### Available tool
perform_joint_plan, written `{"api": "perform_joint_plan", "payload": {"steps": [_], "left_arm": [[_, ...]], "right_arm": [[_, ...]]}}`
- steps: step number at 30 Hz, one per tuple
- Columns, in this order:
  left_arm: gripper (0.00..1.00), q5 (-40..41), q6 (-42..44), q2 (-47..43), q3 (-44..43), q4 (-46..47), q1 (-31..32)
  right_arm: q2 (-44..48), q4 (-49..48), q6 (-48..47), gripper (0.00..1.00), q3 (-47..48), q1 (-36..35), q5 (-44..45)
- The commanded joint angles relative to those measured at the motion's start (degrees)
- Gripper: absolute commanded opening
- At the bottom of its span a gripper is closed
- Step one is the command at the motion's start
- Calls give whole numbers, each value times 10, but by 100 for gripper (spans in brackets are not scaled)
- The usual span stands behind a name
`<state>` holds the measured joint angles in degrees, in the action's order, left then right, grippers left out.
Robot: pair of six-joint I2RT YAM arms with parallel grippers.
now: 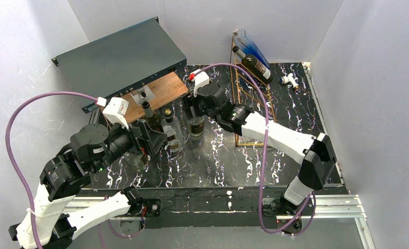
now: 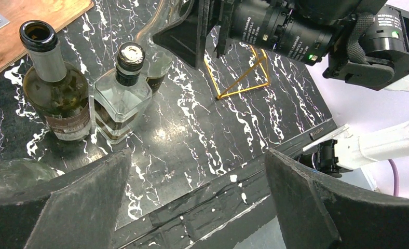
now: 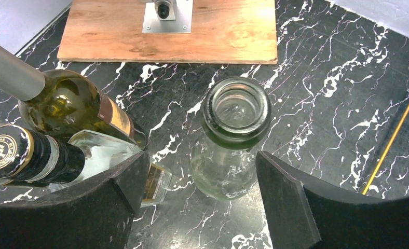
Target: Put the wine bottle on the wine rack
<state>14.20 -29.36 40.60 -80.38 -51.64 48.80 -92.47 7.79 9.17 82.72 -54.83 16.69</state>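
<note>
The wine bottle [image 3: 236, 111] is clear, faintly green glass with a thick rim and an uncapped, open mouth. It stands upright on the black, white-veined tabletop [image 1: 218, 161], just in front of the wooden board [image 3: 192, 31].

The right claw [image 3: 201, 163] hangs over it with its jaws spread. One finger is on each side of the bottle's shoulder, and neither is seen to touch the glass. To the left stand a green bottle [image 3: 62, 104] with a silver neck and a square bottle [image 3: 104, 155] with a black-and-gold cap.

The top view alone shows the wine rack [image 1: 249, 98] at full height. It is a thin gold wire frame to the right of the wine bottle, carrying two slanted bottles [image 1: 254, 62] near its top. The right wrist view catches only one gold rod of it, and the left wrist view only its foot.

The left claw [image 2: 197, 161] is spread wide and holds nothing. It sits high above the tabletop.
</note>
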Motion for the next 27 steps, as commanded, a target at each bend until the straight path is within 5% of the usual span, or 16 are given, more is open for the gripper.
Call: {"api": "perform_joint_plan", "payload": {"steps": [1,21,27], "left_arm": [[99,5,11,2,-14,-7,-3],[99,0,10,-5,-10,-6,-4],[99,1,8,-3,-6,-6,-3]], "right_arm": [[-3,-44,-12,83,29,-11,29],[-45,-62,8,65,24,-16,124],[-66,-38,40,50,44,-17,139]]}}
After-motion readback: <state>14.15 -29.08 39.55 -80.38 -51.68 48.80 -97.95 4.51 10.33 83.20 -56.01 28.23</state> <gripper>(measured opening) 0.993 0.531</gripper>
